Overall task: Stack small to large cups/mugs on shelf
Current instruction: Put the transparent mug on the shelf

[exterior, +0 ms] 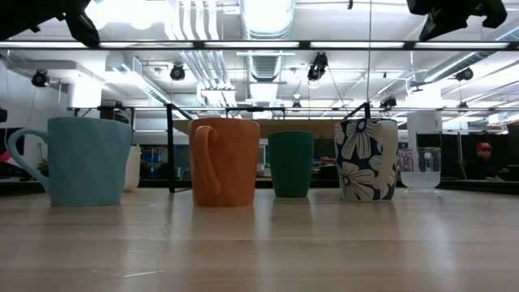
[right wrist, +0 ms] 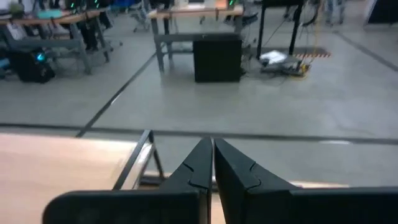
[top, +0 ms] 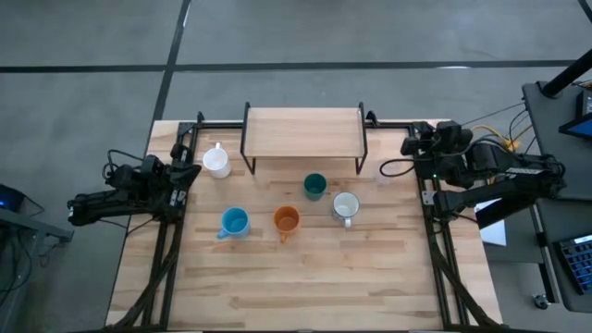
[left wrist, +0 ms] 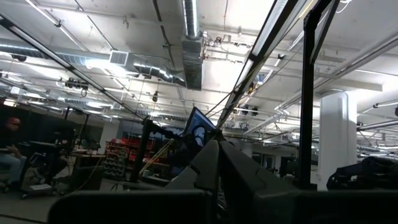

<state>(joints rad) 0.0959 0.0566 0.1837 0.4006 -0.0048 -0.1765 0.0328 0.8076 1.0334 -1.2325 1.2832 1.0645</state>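
My left end effector (top: 191,173) waits at the table's (top: 305,277) 9 o'clock edge, fingers (left wrist: 214,165) clenched together. My right end effector (top: 412,145) sits near the 2 o'clock corner, also clenched, holding nothing. The shelf (top: 302,132) stands bare at 12 o'clock. One white mug (top: 216,161) sits just beside its left leg. The teal-green cup (top: 314,186), floral mug (top: 345,207), orange mug (top: 286,220) and light blue mug (top: 234,222) cluster mid-table. The clear glass (exterior: 420,169) stands near the shelf's right end.
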